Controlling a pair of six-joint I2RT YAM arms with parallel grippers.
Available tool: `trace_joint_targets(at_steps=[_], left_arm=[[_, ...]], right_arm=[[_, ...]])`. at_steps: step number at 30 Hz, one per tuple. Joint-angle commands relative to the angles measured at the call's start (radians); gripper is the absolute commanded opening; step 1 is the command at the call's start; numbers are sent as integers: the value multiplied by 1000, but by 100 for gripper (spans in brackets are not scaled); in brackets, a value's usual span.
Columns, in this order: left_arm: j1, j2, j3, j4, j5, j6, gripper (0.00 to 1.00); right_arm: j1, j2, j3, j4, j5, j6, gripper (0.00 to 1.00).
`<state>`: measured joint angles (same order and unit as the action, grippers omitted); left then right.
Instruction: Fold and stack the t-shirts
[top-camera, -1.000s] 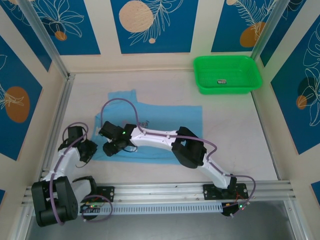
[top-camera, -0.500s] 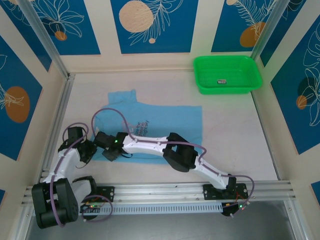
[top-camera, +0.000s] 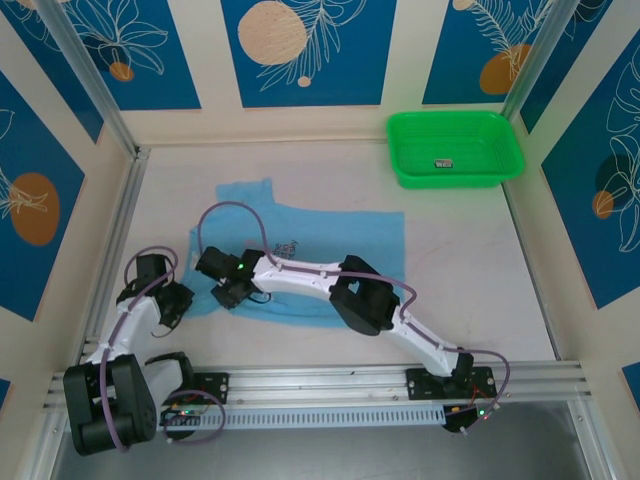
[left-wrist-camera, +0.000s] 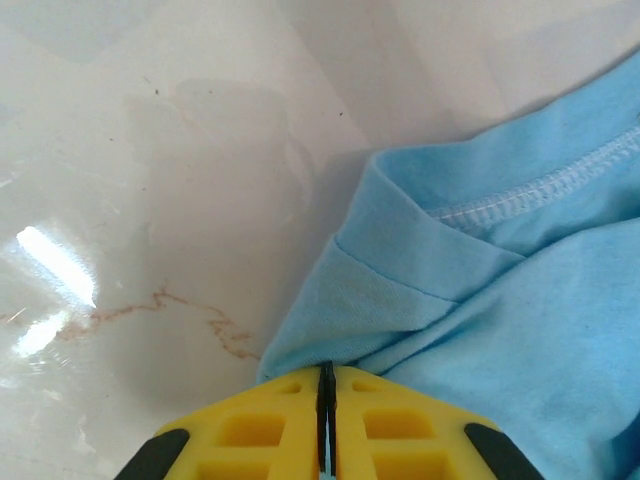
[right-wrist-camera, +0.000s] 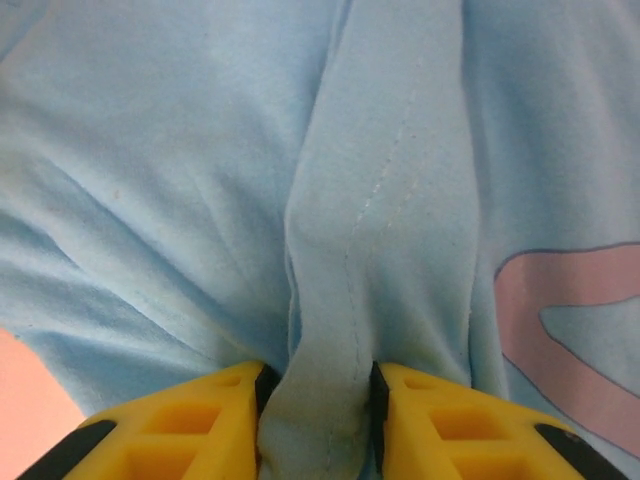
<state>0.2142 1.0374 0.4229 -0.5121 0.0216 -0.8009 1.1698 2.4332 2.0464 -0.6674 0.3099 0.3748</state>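
The fold is starting: the left gripper (left-wrist-camera: 326, 372) is pinching the near-left edge of the t-shirt (top-camera: 335, 235), and the right gripper (right-wrist-camera: 320, 380) is part open around a ridge nearby. Next, probably letting go with the left gripper.

Yellow fingers (right-wrist-camera: 200, 425) stand part open around a raised fold of the t-shirt (right-wrist-camera: 150, 180).

1. Left arm (top-camera: 125, 330) sits folded close to its base, wrist tipped down.
2. Left gripper (left-wrist-camera: 326, 378): yellow jaws pressed together, nipping the t-shirt (left-wrist-camera: 520, 300) at its corner.
3. Right arm (top-camera: 300, 275) reaches far across to the left, elbow bent.
4. Right gripper (right-wrist-camera: 318, 385): jaws slightly apart, around a raised t-shirt fold.
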Motion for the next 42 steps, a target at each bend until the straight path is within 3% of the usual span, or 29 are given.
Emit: trace_joint_targets(at_steps=[1, 8, 13, 25, 28, 33, 42], left_arm=[[13, 2, -13, -4, -20, 22, 11], [13, -21, -13, 7, 7, 34, 16], [14, -21, -13, 7, 3, 34, 17], [14, -21, -15, 9, 0, 35, 20], [14, -21, -16, 10, 1, 35, 20], [14, -21, -16, 12, 6, 37, 22], [14, -22, -20, 18, 9, 38, 22]], right_arm=[[-24, -54, -42, 7, -84, 43, 36], [-45, -83, -69, 32, -179, 86, 37], [-58, -87, -63, 20, -189, 97, 33], [-86, -133, -78, 34, -292, 135, 38], [-90, -129, -78, 33, -305, 136, 33], [-77, -125, -69, 12, -315, 117, 42], [-56, -70, -11, -76, -247, 105, 41]])
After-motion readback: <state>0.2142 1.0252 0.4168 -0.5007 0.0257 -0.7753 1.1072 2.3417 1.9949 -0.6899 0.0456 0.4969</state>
